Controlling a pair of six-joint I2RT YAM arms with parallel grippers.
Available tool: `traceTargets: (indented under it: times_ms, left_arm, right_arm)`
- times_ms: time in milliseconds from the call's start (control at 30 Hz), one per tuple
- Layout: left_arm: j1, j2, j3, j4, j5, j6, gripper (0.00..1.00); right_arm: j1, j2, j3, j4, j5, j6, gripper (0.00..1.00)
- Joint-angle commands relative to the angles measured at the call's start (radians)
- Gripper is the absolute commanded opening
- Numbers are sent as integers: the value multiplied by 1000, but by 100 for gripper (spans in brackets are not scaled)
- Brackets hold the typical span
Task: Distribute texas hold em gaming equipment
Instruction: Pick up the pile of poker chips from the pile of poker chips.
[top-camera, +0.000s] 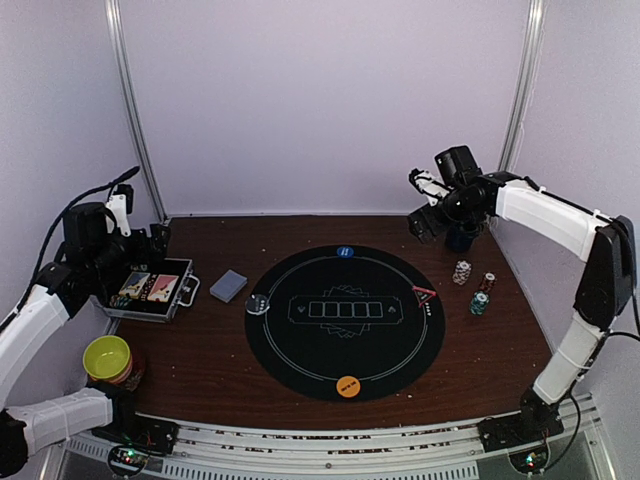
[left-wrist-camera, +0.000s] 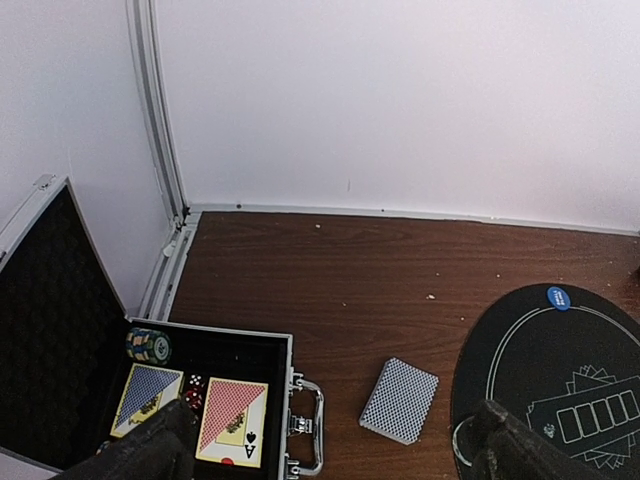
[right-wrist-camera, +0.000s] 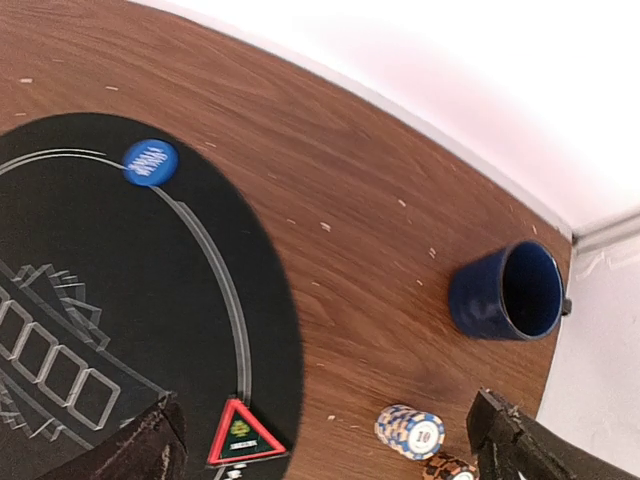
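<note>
Top view high, overlooking whole table (top-camera: 220, 350); wrist views nearer, angled down; all share black mat (top-camera: 300, 355).

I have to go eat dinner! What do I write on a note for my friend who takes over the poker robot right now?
Left gripper: open, empty, above the open case.
Right gripper: open, empty, above the table near the blue cup.
Things: card deck on the table left of the black mat. The blue button, orange button and red triangle sit at the mat's edge. Three chip stacks are right of the mat. More chips and two card packs are in the case.
Done: markers laid out.
Left: probably dealing cards and sharing chips; the mat's five card boxes are empty.
</note>
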Motion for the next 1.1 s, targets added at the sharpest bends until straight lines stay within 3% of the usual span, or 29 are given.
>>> traceTargets:
  times_ms: [0, 300, 667, 1067]
  left_arm:
    - [9, -36, 17, 14, -1, 0, 98]
    - [9, -28, 22, 15, 48, -9, 98]
    - [10, -59, 17, 12, 13, -6, 98]
    - [11, -38, 20, 11, 38, -5, 98]
  right_arm:
    - [-89, 125, 90, -67, 26, 41, 100]
    - [-220, 258, 156, -98, 14, 89, 100]
    - [-262, 223, 0, -17, -22, 93, 96]
    - [-358, 184, -6, -33, -124, 112, 89]
